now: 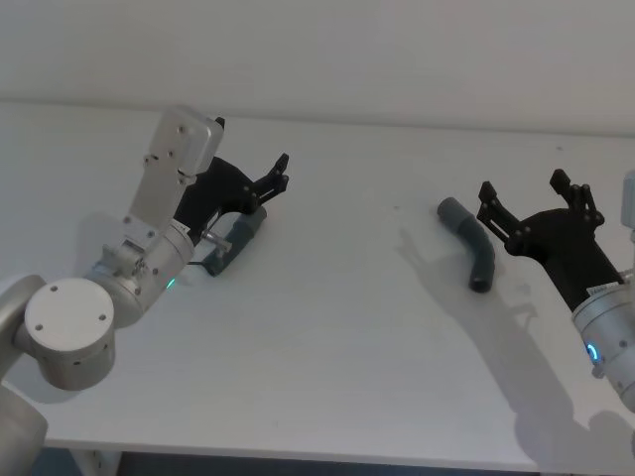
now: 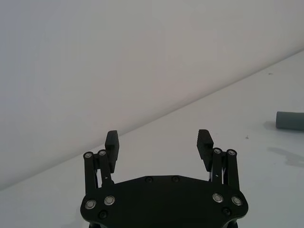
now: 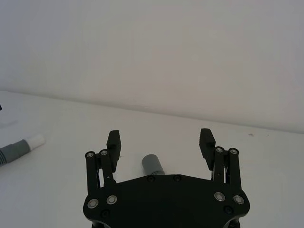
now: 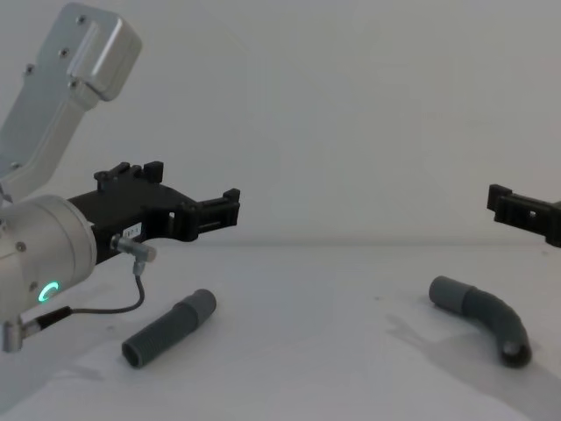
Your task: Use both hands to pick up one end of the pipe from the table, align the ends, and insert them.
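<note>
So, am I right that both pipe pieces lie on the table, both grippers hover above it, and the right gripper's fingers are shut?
Not quite: the fingers of the right gripper are open, spread wide in the right wrist view. The rest stands: the straight pipe piece and the curved pipe piece lie on the table, and the left gripper hovers above it.

White matte table, plain surface. Two dark grey ribbed pipe pieces lie flat on it, well apart. Straight piece is on the left side, with its smooth grey collar at the end nearer the middle and a white tip on that end. Curved elbow piece is on the right side, its smooth collar end at the far end, facing left.
</note>
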